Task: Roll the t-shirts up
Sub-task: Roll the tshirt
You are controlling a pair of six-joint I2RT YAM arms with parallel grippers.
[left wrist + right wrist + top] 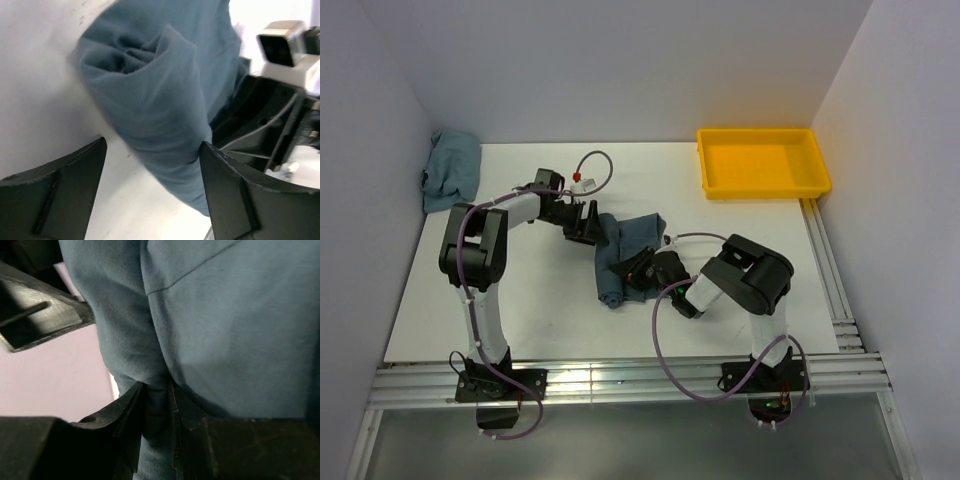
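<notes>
A: While the right pincer [156,387] nips a fold of the t-shirt [632,238], what should the other do?
B: That left pincer [152,145] gapes wide, holding nothing, astride the rolled end; I'd close it squarely and turn evenly, so layers wind tight. Slate-blue, soft, spiralled at one end, it lies on the tabletop [520,320] between both arms

Plain slate-blue t-shirt [628,238], without print, on a white surface [520,320]. Crumpled cloth [452,170] at far left: paler teal-blue, unpatterned. Tray [763,188]: solid bright yellow. Left hand [584,224] and right hand [641,271]: matte black. Cables [655,335]: purple. Walls [620,70]: pale grey-white.
</notes>
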